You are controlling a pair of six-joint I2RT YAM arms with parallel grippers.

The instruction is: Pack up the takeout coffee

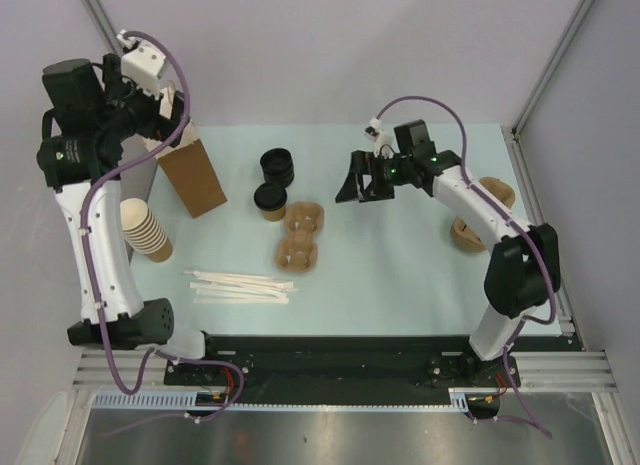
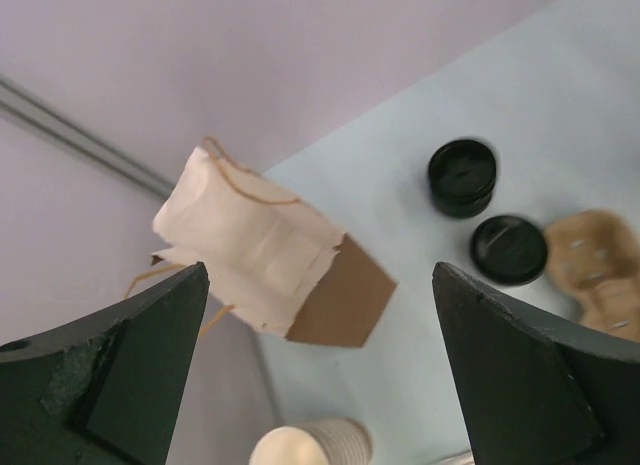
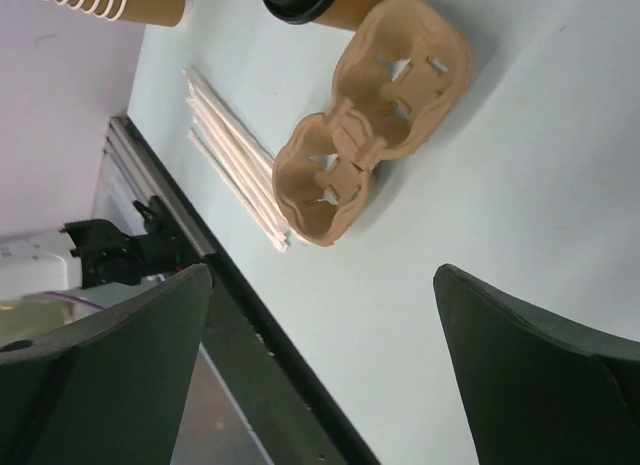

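The left arm stands tall at the left edge of the bench (image 1: 400, 275), its long white link rising from the near base and its black wrist folded over at the far-left corner. The left fingers (image 2: 130, 375) are spread wide and hold nothing. They hang high over an upright paper bag (image 1: 192, 170), whose open mouth shows between them in the wrist view.

The right arm rises from its near-right base to a bent elbow, and the forearm then stretches far and left across the bench. The right fingers (image 1: 352, 183) point left, released and empty, raised off the surface.

The coffee cup (image 1: 270, 200) stands upright on the bench with its black top on, a little to the right of the bag. It is just near of a stack of black lids (image 1: 277, 167) and close beside the far end of a cup carrier (image 1: 300, 235). Both sets of fingers are well apart from it.

A stack of paper cups (image 1: 145, 228) lies by the left arm. Wrapped straws (image 1: 240, 285) lie near of the carrier.
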